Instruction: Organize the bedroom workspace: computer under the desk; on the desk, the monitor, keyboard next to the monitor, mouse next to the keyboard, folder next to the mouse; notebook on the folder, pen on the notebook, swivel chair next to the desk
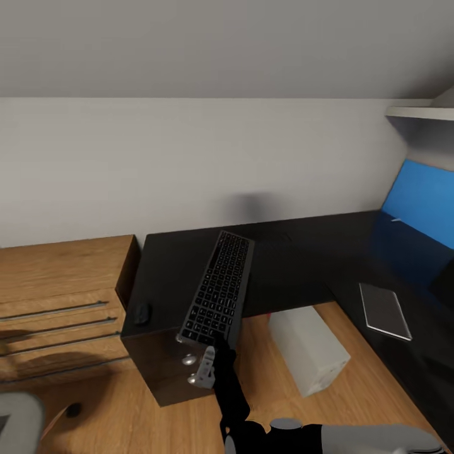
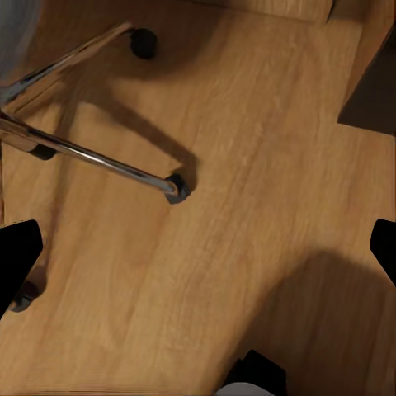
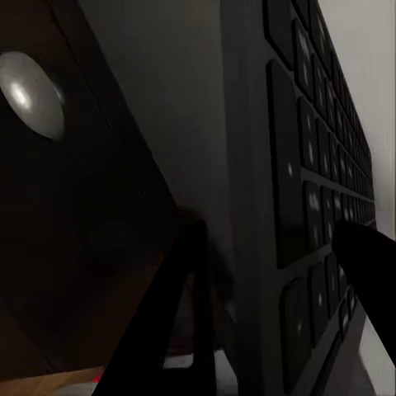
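My right gripper (image 1: 214, 345) is shut on the near end of the slim black keyboard (image 1: 219, 287). The keyboard slants over the left end of the black desk (image 1: 296, 252), its near end past the front edge. In the right wrist view the fingers (image 3: 183, 305) clamp the keyboard (image 3: 309, 190) by its edge. The small black mouse (image 1: 142, 313) lies near the desk's left front corner. On the desk's right wing lies a grey notebook (image 1: 384, 310), with the whitish pen (image 1: 396, 220) farther back. The light grey computer (image 1: 309, 350) stands on the floor by the desk. My left gripper (image 2: 198, 256) hangs open over the floor beside the swivel chair's chrome base (image 2: 91, 157).
A light wooden dresser (image 1: 60, 296) adjoins the desk's left end. Silver-knobbed drawers (image 1: 188, 360) sit below the keyboard's near end. The blue back panel (image 1: 419, 202) and a white shelf (image 1: 421, 113) are at the right. The chair's grey seat (image 1: 19, 421) and a castor (image 1: 74, 410) show low left.
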